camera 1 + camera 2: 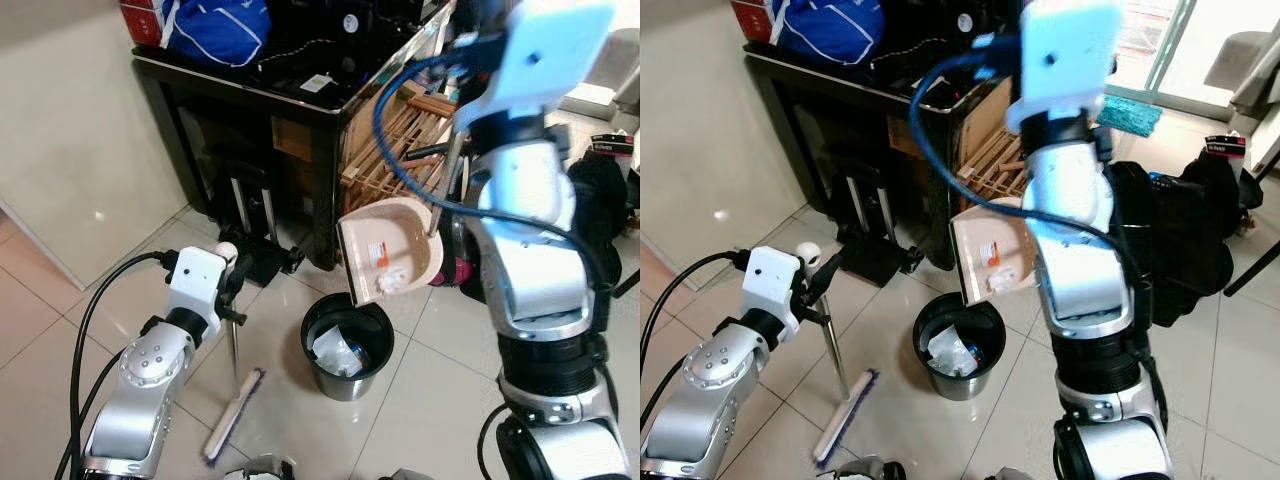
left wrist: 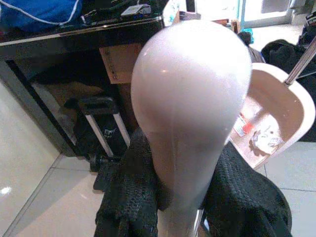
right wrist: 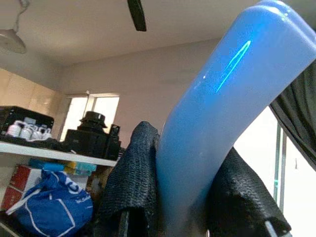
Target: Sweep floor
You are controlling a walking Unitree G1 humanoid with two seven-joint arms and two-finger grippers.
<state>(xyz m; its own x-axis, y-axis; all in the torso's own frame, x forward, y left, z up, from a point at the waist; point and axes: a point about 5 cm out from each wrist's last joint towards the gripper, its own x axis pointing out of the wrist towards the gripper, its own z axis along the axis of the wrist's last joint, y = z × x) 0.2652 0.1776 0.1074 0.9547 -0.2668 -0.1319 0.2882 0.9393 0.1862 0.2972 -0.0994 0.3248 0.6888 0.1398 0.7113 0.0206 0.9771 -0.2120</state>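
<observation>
Left wrist view shows your left gripper (image 2: 190,197) clenched on the broom (image 2: 190,103) handle's pale knob; the right gripper (image 3: 185,197) clasps the dustpan's blue handle (image 3: 217,98). Tip the dustpan (image 1: 392,250) steeper, keeping it over the bin (image 1: 347,345), until the scraps slide out. Eye views alone show the broom head (image 1: 233,413) on the floor.

A blue bag (image 1: 218,28) lies on a black cabinet (image 1: 240,90), with a wooden rack (image 1: 390,140) leaning just beside it.
</observation>
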